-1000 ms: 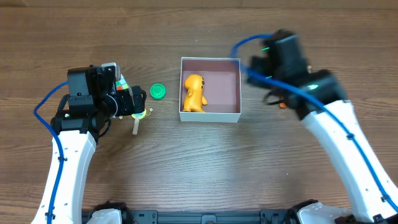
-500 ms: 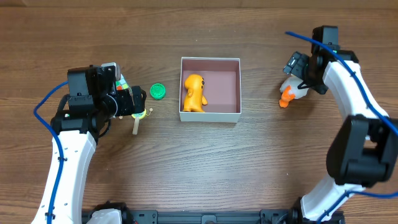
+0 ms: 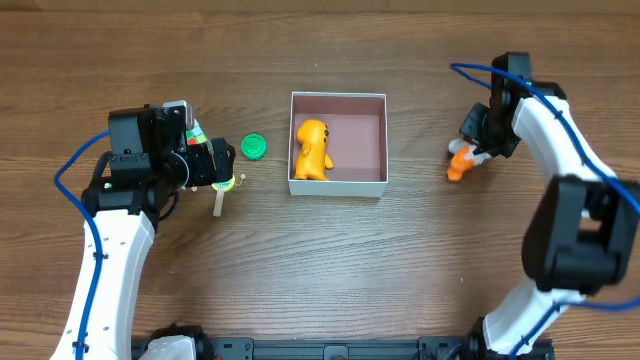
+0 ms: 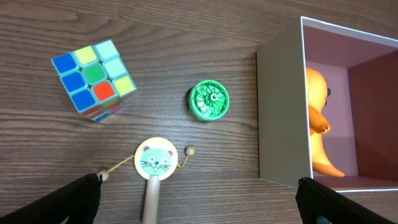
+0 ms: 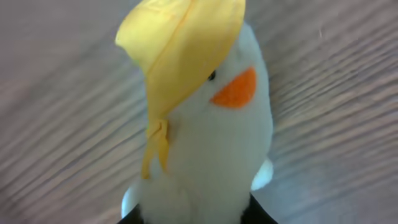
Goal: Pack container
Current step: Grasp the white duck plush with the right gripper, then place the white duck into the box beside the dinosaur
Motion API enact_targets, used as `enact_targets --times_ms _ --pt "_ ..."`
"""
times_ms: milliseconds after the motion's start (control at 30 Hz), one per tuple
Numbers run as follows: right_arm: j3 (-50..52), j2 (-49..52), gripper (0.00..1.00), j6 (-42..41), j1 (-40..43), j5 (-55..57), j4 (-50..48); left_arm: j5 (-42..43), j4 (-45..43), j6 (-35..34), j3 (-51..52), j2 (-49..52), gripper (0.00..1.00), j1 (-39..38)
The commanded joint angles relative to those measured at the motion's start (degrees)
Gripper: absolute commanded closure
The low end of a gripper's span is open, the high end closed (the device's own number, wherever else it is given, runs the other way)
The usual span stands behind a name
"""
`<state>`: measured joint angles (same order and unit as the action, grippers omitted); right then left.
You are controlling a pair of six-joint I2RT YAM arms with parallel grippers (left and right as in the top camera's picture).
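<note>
Legend: I read no text, number or brand on the container (image 3: 338,186) or the toys. The rattle drum (image 4: 155,160) left of it bears only a printed cat face.

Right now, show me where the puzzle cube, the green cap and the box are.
puzzle cube (image 4: 94,78), left wrist view, on its top face.
green cap (image 4: 209,100), left wrist view, on its centre.
box (image 4: 283,112), left wrist view, on the outer wall nearest the cap.

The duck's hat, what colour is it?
Yellow. The hat on the white duck shows best in the right wrist view.
</note>
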<state>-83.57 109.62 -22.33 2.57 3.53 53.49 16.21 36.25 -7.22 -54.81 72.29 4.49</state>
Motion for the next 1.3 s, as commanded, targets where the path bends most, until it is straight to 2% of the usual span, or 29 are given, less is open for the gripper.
enact_targets --times_ms 0,100,133,167,300,433,600,667,733,833,933,1067,1133,1233,1267 --pt "-0.96 -14.19 0.78 3.58 -5.84 -4.39 2.29 -0.11 -0.11 -0.52 -1.6 0.35 0.0 -0.17" --pt "-0.94 -21.62 0.78 12.52 -12.83 -11.43 4.11 -0.13 -0.11 -0.52 -1.6 0.35 0.0 -0.17" --pt "-0.94 -22.88 0.8 15.26 -14.84 -13.09 4.13 -0.13 -0.11 -0.52 -1.6 0.35 0.0 -0.17" --pt "-0.94 -24.13 0.86 18.47 -18.12 -14.14 4.09 -0.11 -0.11 -0.52 -1.6 0.35 0.0 -0.17" --pt "-0.79 -23.04 0.88 26.27 -24.2 -14.14 3.13 -0.11 -0.11 -0.52 -1.6 0.35 0.0 -0.17" --pt "-0.76 -18.93 0.89 33.64 -26.67 -14.14 0.17 -0.11 -0.11 -0.52 -1.6 0.35 0.0 -0.17" --pt "-0.76 -12.5 0.89 34.32 -26.67 -14.16 -5.81 -0.11 -0.11 -0.52 -1.6 0.35 0.0 -0.17" --pt "-0.76 -8.74 0.84 34.03 -26.67 -14.14 -8.17 -0.11 -0.11 -0.52 -1.6 0.35 0.0 -0.17" --pt "-0.76 -5.33 0.77 31.12 -26.62 -13.27 -11.21 -0.11 -0.11 -0.52 -1.6 0.35 0.0 -0.17" --pt "-0.76 -1.07 0.76 28.83 -26.38 -11.65 -14.93 -0.11 -0.11 -0.52 -1.6 0.35 0.0 -0.17" --pt "-0.76 1.31 0.75 24.35 -26.38 -4.11 -16.46 -0.11 -0.11 -0.52 -1.6 0.35 0.0 -0.17" --pt "-0.76 1.46 0.59 23.52 -26.38 -1.62 -16.2 -0.11 -0.09 -0.52 -1.6 0.35 0.0 -0.17" --pt "-0.76 1.46 0.44 23.52 -26.4 -1.64 -15.65 -0.11 -0.11 -0.52 -1.6 0.35 0.0 -0.17" --pt "-0.9 1.29 0.28 23.5 -26.47 -1.66 -14.01 -0.11 -0.11 -0.52 -1.62 0.35 0.0 -0.17" --pt "-0.94 0.9 0.16 23.17 -26.58 -1.66 -13.51 -0.11 -0.11 -0.52 -1.6 0.35 0.0 -0.17"
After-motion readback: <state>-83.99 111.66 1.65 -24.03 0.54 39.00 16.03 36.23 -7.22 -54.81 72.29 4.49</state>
